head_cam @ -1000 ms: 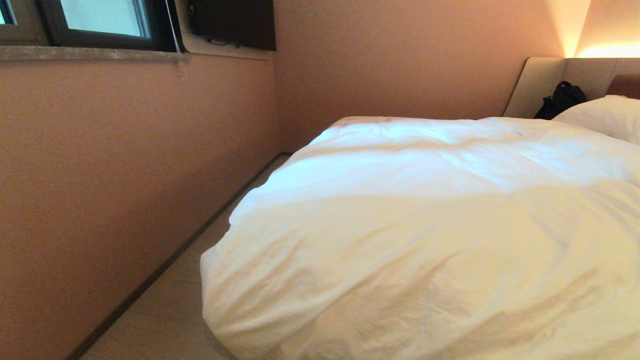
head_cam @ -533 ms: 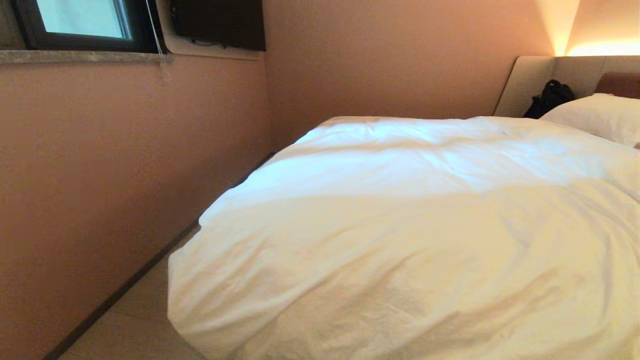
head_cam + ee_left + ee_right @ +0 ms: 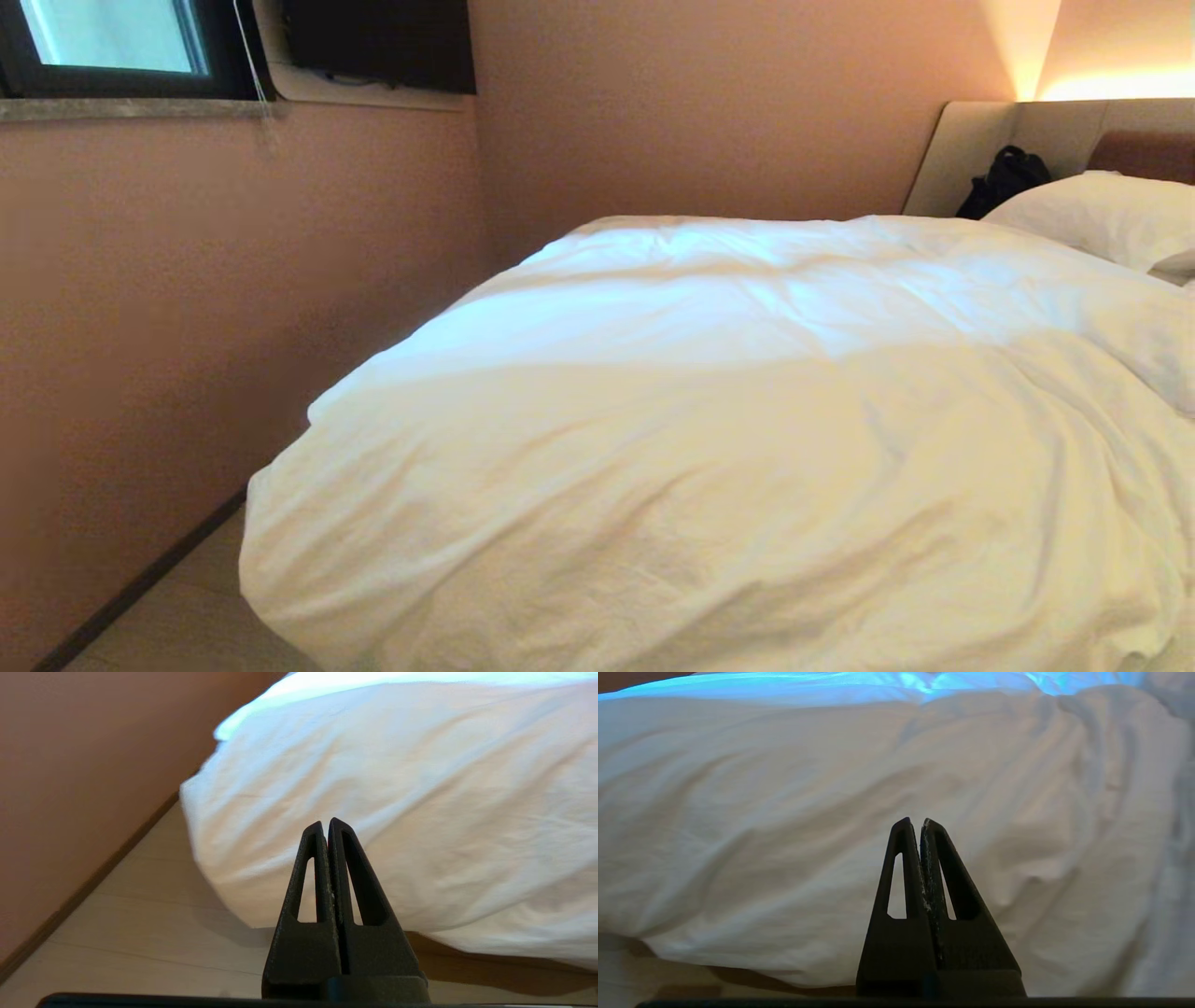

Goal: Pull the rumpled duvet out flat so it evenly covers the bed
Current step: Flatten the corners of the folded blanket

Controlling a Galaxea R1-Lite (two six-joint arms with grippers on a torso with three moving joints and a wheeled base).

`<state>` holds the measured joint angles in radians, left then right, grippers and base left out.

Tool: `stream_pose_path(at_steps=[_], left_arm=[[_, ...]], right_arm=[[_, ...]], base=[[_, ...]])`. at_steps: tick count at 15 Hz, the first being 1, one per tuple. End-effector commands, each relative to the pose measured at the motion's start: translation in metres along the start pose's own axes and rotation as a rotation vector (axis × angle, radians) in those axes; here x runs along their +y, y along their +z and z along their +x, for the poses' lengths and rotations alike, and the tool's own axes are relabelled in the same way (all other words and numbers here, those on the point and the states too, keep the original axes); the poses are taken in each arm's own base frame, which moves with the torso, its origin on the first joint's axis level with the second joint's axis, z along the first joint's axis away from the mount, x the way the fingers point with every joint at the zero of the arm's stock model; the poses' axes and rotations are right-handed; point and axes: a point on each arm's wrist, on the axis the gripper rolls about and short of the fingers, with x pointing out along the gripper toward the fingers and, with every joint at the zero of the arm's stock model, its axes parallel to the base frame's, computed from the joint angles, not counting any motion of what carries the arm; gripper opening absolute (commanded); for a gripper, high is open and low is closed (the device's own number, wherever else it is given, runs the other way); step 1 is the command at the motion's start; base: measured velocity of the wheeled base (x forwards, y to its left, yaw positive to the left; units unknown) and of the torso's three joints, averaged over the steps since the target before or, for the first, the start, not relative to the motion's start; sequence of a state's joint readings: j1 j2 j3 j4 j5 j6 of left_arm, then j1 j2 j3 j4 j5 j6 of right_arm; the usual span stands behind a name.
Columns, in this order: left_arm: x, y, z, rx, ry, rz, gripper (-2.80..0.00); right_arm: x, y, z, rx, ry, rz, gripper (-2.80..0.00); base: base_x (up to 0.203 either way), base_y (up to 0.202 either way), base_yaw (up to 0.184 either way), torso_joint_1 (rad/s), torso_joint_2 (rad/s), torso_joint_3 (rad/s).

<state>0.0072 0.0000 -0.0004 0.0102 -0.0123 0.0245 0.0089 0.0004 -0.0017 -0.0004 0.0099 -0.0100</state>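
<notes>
The puffy white duvet [image 3: 728, 448] lies rumpled over the bed, heaped and wrinkled, its near left corner hanging over the bed's edge. The bed's beige headboard [image 3: 962, 154] shows at the far right, and its tan base [image 3: 490, 961] under the hanging duvet [image 3: 397, 802]. Neither gripper appears in the head view. My left gripper [image 3: 326, 822] is shut and empty, held low before the duvet's left corner, apart from it. My right gripper [image 3: 915, 821] is shut and empty too, facing the duvet's side [image 3: 831, 812] without touching it.
A pink wall [image 3: 187, 327] runs close along the bed's left, with a narrow strip of pale floor [image 3: 177, 616] between. A window [image 3: 103, 37] and a dark wall-mounted screen [image 3: 378, 42] sit high. A white pillow [image 3: 1106, 219] and a black bag [image 3: 1004, 177] lie by the headboard.
The whole head view has shifted: the bed and wall slid left and the duvet looms larger, so the camera moved. Nothing on the bed has moved itself.
</notes>
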Motion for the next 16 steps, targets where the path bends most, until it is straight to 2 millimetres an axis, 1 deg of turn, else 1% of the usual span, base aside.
stream_pose_path(at_steps=[1, 16], left_arm=[[0.0, -0.0002, 0.0, 0.001, 0.0, 0.0, -2.8], [0.0, -0.0003, 0.0, 0.003, 0.0, -0.003, -2.8]], right_arm=[[0.0, 0.0001, 0.0, -0.001, 0.001, -0.001, -2.8], [0.0, 0.0001, 0.0, -0.001, 0.001, -0.001, -2.8]], base=[[0.0, -0.194, 0.0, 0.0, 0.0, 0.002], [0.0, -0.196, 0.001, 0.002, 0.0, 0.004]])
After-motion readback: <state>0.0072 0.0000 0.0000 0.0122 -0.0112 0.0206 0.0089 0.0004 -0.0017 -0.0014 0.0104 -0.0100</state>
